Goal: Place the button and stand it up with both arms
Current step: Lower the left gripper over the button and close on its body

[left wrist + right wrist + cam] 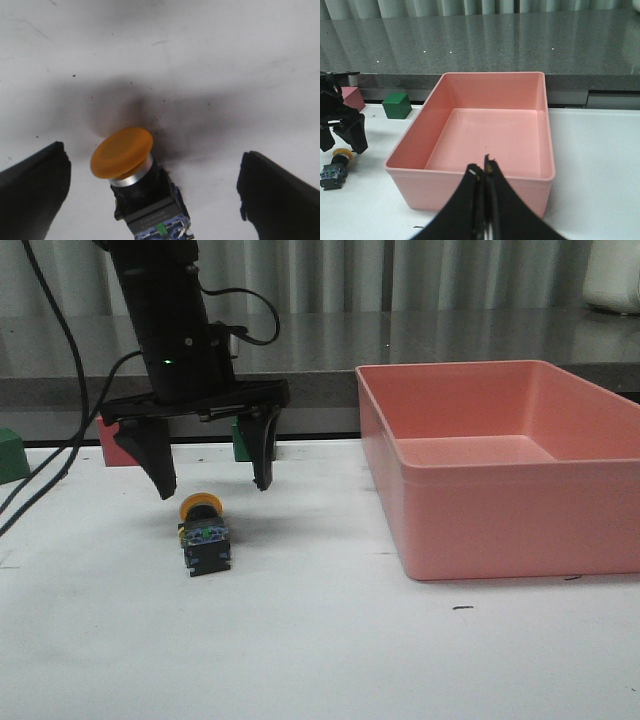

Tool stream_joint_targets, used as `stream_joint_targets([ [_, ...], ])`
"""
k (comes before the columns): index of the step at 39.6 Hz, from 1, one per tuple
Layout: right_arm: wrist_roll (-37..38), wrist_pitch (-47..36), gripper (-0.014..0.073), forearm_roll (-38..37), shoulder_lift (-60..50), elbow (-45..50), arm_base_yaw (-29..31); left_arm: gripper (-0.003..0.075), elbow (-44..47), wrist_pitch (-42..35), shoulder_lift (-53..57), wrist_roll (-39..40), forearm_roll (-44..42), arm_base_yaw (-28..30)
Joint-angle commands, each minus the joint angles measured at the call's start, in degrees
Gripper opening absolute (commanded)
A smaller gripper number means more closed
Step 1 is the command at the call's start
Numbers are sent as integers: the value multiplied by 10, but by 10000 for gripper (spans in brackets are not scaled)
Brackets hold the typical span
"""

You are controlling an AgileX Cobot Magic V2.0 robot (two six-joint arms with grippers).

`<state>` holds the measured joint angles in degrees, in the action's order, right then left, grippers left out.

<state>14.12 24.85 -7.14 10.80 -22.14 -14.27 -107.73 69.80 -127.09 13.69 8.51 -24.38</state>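
Observation:
The button [203,533] lies on its side on the white table, yellow cap toward the back, bluish base toward the front. It also shows in the left wrist view [137,185] and small in the right wrist view [335,168]. My left gripper [213,487] hangs open just above and behind it, one finger on each side of the cap, touching nothing. In the left wrist view the gripper [152,192] straddles the button with wide gaps. My right gripper [483,172] is shut and empty, out of the front view, in front of the pink bin.
A large pink bin [455,530] stands at the right, also in the right wrist view [415,180]. A green cube [397,105] and a pink cube [352,97] sit at the back left behind the left gripper. Another green block [10,455] is at the far left edge.

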Motion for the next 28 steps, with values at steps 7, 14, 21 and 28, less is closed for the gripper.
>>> stream_joint_targets([
  [7, -4, -50, -71, -10, 6, -14, 4, 638, -16, 30, 28, 13, 10, 12],
  [14, -4, -50, -71, -10, 6, -14, 4, 638, 2, 30, 26, 14, 14, 16],
  [21, -4, -50, -71, -10, 6, -14, 4, 638, 10, 30, 18, 14, 24, 15],
  [28, -4, -50, -71, -10, 6, -14, 4, 629, 10, 30, 5, 14, 43, 15],
])
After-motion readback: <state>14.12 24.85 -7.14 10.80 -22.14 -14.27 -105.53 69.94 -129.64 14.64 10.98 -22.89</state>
